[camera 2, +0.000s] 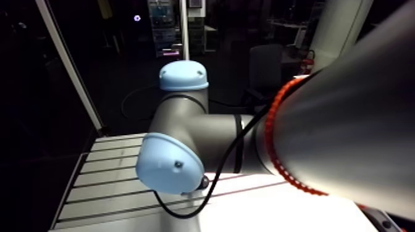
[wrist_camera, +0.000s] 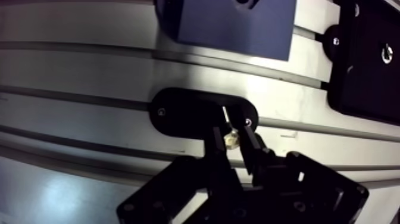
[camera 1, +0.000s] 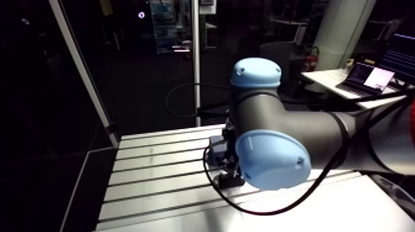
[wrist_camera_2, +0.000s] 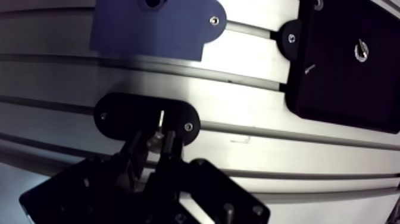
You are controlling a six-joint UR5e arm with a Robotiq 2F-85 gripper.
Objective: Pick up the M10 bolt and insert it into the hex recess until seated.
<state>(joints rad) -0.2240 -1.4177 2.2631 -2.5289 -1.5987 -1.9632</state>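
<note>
M10 bolt (wrist_camera: 228, 136): small pale metal fastener, pinched between the jaws directly over the black oval plate (wrist_camera: 184, 113), close to that plate's end screw. Jaws: drawn nearly together and clenched on the bolt, one on each side of it. Handling, by judgement: rigid, dense for its bulk, not fragile. Smooth steel and thread crests are apt to slip or swivel under a light pinch. Hold is best taken across the shank just under the head, or across two opposite flats, with the axis kept square to the recess. Surroundings: the oval plate is fixed to the slotted bench (wrist_camera: 77, 71). A blue block (wrist_camera: 238, 27) lies beyond the plate, across one slot. A black panel (wrist_camera: 366, 71) lies off the plate's screw end, well apart. Not determinable: which end of the bolt is the head, since only a pale lump and a thin bright line show. Also unclear is whether the bolt touches the plate or hangs just above it. Hex recess: not identified with certainty. A dark opening at the blue block's far edge is cut off. In the left arm view the gripper shows beside the robot's own wrist, but bolt and plate are hard to make out.
</note>
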